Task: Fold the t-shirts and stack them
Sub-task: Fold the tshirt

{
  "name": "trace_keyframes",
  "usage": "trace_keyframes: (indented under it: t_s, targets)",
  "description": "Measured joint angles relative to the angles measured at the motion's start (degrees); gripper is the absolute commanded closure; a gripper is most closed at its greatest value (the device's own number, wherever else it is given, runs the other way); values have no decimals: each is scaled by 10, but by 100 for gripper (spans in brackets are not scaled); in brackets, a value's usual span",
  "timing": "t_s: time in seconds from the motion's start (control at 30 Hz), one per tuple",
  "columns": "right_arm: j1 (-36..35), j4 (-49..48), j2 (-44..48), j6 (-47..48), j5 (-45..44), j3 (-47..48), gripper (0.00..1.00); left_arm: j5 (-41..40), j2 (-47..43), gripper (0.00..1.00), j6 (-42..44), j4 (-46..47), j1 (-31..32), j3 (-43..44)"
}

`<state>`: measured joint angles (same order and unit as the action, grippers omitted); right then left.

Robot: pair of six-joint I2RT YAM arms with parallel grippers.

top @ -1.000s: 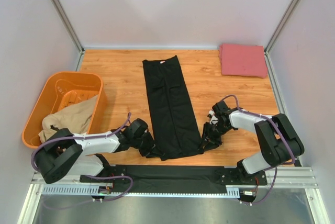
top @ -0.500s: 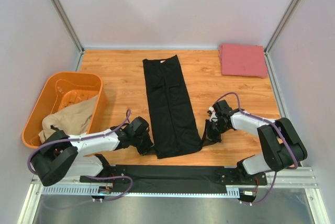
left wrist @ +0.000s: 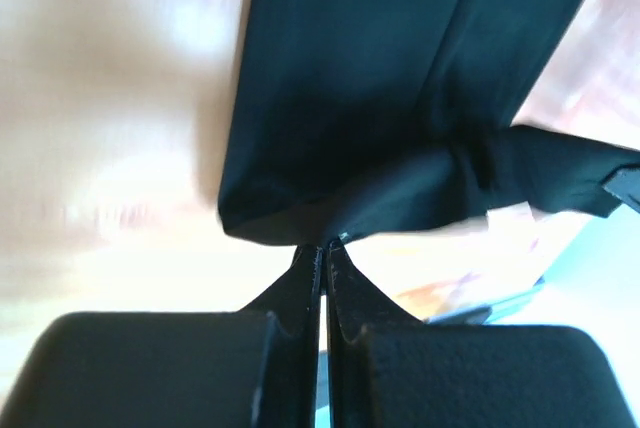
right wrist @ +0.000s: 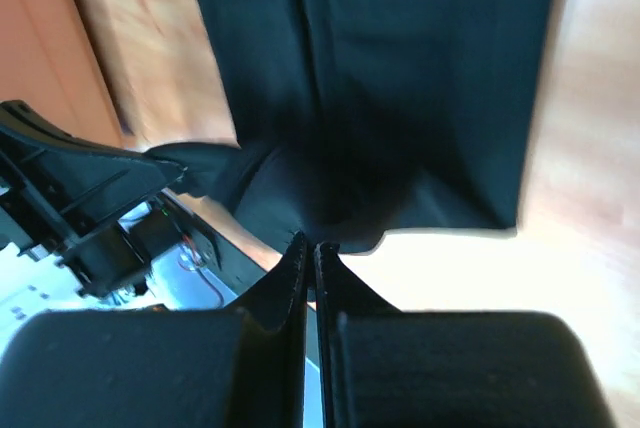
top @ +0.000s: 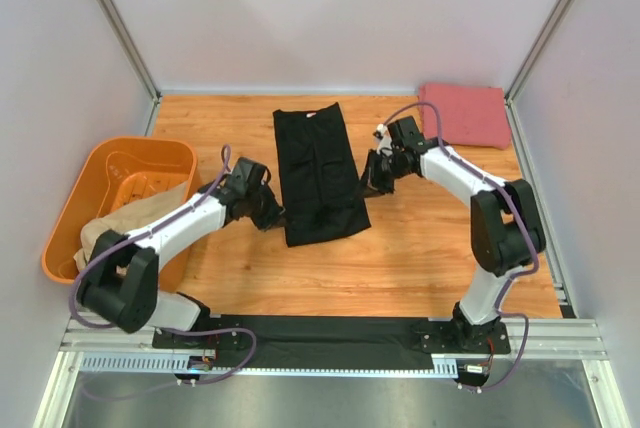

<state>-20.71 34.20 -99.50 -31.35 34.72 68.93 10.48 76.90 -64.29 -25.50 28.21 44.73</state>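
L fingers (left wrist: 290, 293) pinching blk t-shirt (top: 318, 163) edge, R fingers (right wrist: 285, 293) too (cloth doubled over)

Orange tub (top: 128, 170) sits at bench (top: 420, 258) left edge. Wood-grain bench top, white enclosure walls (top: 330, 18), black strip (top: 330, 333) along near edge, aluminium rail (top: 560, 343).

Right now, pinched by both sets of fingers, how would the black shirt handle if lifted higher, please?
The black shirt is probably floppy: it bunches and creases between the left fingers and right fingers. It seems light, since thin pinches at its edge hold it. It may slip free, as little cloth is caught.
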Motion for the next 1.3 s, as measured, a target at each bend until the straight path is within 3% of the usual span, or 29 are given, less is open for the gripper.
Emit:
trace_keyframes:
  t_s: [0.23,0.6,0.97,1.1,1.23,1.3]
  targets:
    - [17,35,-134,14,5,200,100,31,163,100,87,1,-84,170]
    - [40,90,-279,27,18,386,100,61,271,100,148,-11,-146,298]
    - [62,110,-335,28,32,451,100,86,356,100,167,-24,-158,383]
    - [68,112,-363,28,43,472,89,89,388,100,171,-31,-162,412]
    - [70,116,-407,27,56,522,84,83,401,100,171,-44,-169,421]
    - [71,123,-431,25,61,558,75,79,402,95,172,-50,-175,422]
